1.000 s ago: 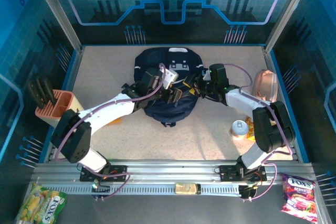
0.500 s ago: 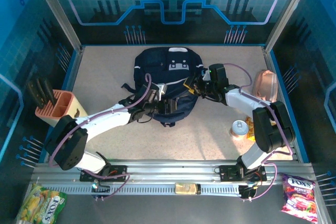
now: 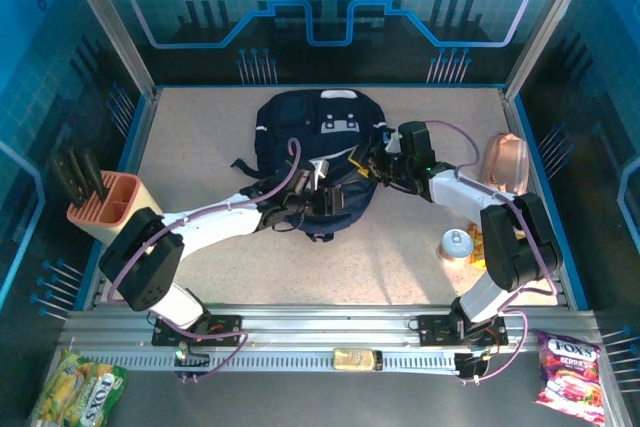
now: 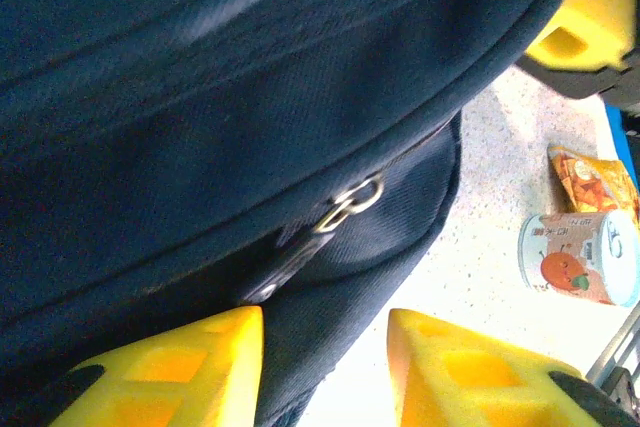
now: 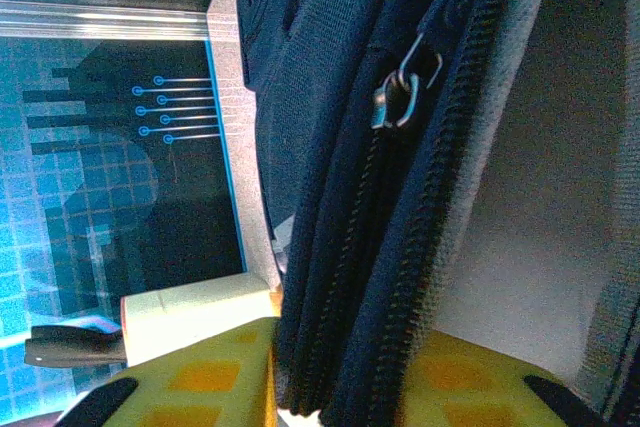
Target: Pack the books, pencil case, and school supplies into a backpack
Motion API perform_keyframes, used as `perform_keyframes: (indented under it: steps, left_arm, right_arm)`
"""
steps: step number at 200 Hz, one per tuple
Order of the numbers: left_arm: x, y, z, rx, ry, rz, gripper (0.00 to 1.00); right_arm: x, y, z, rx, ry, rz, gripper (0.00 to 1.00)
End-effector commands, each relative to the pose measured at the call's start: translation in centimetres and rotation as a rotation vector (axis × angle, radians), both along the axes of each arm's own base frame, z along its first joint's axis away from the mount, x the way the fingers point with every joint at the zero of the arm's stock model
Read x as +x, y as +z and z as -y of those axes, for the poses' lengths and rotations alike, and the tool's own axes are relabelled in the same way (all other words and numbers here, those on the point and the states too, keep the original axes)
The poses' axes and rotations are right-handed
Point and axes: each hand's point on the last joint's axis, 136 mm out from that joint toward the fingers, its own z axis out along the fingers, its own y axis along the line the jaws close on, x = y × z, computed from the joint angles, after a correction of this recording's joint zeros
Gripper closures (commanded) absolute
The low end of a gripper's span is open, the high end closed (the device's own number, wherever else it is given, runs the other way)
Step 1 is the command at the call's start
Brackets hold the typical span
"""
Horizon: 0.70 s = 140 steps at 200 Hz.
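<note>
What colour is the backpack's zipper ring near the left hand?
Silver zipper ring, clearest in the left wrist view.

Over at nine o'clock on the speckled table (image 3: pixel 200 137) stands a pink rack (image 3: pixel 103 204) with black handles sticking up out of its slots. Round at four o'clock sits a small can (image 3: pixel 456 244), upright, pale-lidded, with an orange fruit printed on its side. Off the table, past the metal rail (image 3: pixel 330 332) along the near edge, a purple Fox's sweet bag (image 3: pixel 568 362) lies at five o'clock and a yellow-green snack bag (image 3: pixel 78 387) at seven. Near six, a small golden object (image 3: pixel 358 358) rests on the rail, too small to make out. Blue patterned panels (image 3: pixel 330 7) wall in the far side at twelve.
</note>
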Motion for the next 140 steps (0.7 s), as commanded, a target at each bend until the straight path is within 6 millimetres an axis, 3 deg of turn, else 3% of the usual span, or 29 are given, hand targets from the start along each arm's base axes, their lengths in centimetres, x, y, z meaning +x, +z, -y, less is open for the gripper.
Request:
perform_keyframes:
  steps: [1, 61, 91, 116, 140]
  left_arm:
    - [1.2, 1.7, 1.4, -0.044, 0.001, 0.049, 0.65]
    - [1.7, 1.5, 0.2, 0.003, 0.052, 0.072, 0.71]
    - [1.5, 1.4, -1.3, 0.039, 0.107, 0.084, 0.64]
    - [1.3, 0.1, -3.2, 0.06, 0.2, 0.072, 0.54]
    - [1.0, -0.8, -2.5, 0.011, 0.193, 0.041, 0.51]
  right_arm:
    - [0.1, 1.7, -1.2, 0.045, 0.036, 0.069, 0.72]
    - [-0.1, 1.3, -0.8, 0.037, 0.026, 0.063, 0.71]
    - [0.0, 1.2, -0.7, 0.033, 0.02, 0.063, 0.71]
    - [0.0, 1.0, -0.6, 0.031, 0.017, 0.061, 0.71]
    - [-0.1, 1.0, -0.7, 0.034, 0.017, 0.054, 0.71]
